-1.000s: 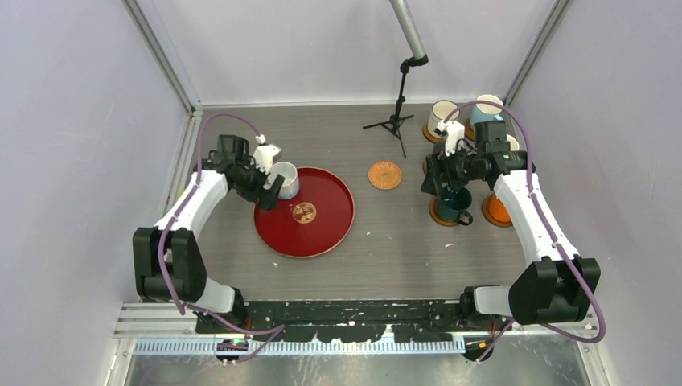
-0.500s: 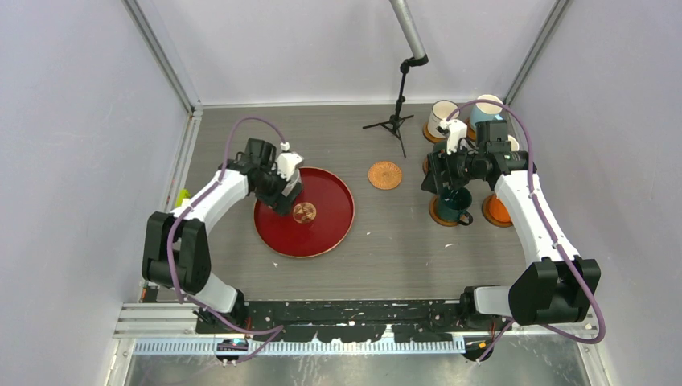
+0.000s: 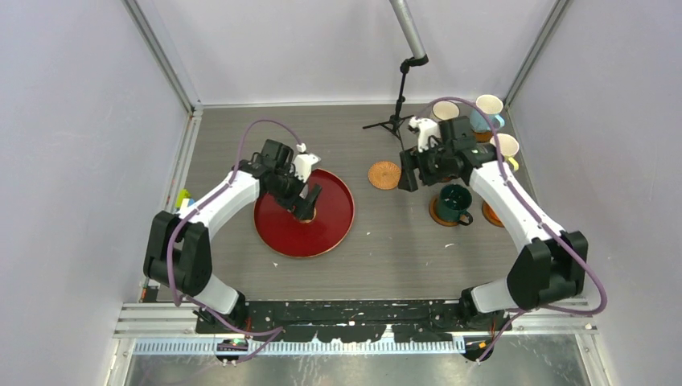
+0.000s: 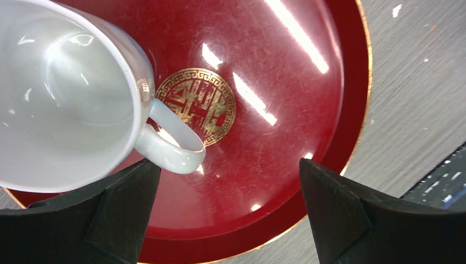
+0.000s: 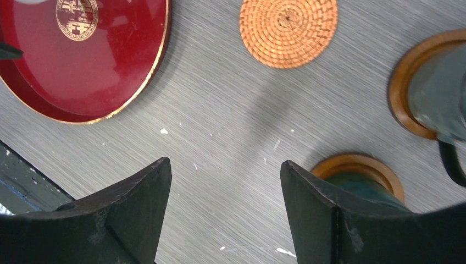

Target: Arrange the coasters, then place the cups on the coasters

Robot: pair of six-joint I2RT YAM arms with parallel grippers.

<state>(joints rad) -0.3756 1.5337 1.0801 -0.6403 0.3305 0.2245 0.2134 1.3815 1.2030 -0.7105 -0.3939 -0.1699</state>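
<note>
In the left wrist view a white cup (image 4: 66,99) stands on the red tray (image 4: 286,110), its handle (image 4: 173,148) pointing toward my open left gripper (image 4: 226,165). The handle lies just beside the left finger, and nothing is between the jaws. From above, the left gripper (image 3: 308,205) hangs over the tray's middle and the arm hides the cup. My right gripper (image 3: 406,170) is open and empty beside the woven coaster (image 3: 384,174). The right wrist view has the same coaster (image 5: 288,30) ahead. A dark teal cup (image 3: 454,199) sits on a wooden coaster (image 3: 438,215).
Cream (image 3: 445,110), light blue (image 3: 488,104) and pale yellow (image 3: 505,145) cups stand at the back right. A dark grey-green cup on its coaster (image 5: 404,93) shows at the right wrist view's edge. A small black tripod (image 3: 396,121) stands at the back centre.
My left arm swung right across the tray, so its gripper is now beside the white cup. My right arm moved left from the teal cup toward the woven coaster, uncovering the back cups.
</note>
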